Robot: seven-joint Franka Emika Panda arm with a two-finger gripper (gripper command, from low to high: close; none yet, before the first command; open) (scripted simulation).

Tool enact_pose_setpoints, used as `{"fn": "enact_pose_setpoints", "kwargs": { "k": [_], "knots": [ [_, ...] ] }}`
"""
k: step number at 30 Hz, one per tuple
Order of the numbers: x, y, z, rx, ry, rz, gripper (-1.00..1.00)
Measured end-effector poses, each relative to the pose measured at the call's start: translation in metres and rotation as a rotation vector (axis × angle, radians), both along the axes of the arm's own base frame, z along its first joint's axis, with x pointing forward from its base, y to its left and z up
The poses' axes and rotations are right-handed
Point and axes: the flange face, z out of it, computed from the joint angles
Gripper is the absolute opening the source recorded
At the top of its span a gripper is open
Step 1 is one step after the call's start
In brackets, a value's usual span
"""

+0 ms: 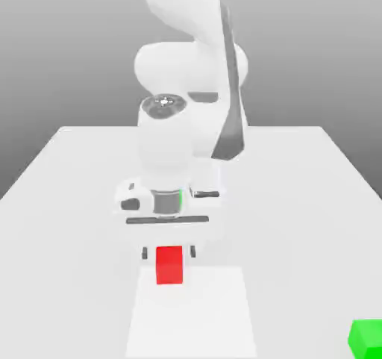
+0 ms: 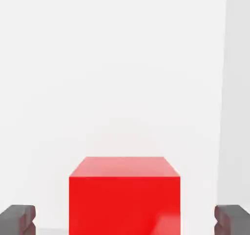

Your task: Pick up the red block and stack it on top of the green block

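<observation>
The red block [image 1: 169,264] rests on the white table, in the middle toward the front of the exterior view. My gripper [image 1: 169,254] hangs straight over it, open, one dark fingertip [image 1: 146,254] on each side of the cube and a gap between each pad and the cube. In the hand view the red block [image 2: 124,195] sits between the two dark fingertips [image 2: 17,219], touching neither. The green block [image 1: 366,338] lies on the table at the exterior view's front right corner, well apart from the red one.
The white table [image 1: 67,201] runs wide on both sides of the arm. A lighter rectangular patch [image 1: 216,313] lies on the tabletop under and in front of the red block. The arm's bulky white links rise behind the gripper.
</observation>
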Motion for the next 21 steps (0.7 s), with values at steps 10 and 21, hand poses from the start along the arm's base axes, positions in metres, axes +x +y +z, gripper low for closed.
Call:
{"fn": "enact_pose_setpoints", "kwargs": {
  "k": [10, 21],
  "knots": [
    [0.001, 0.000, 0.018, 0.000, 0.000, -0.001, -1.00],
    [0.061, 0.067, 0.074, 0.012, 0.001, 0.073, -1.00]
  ]
}}
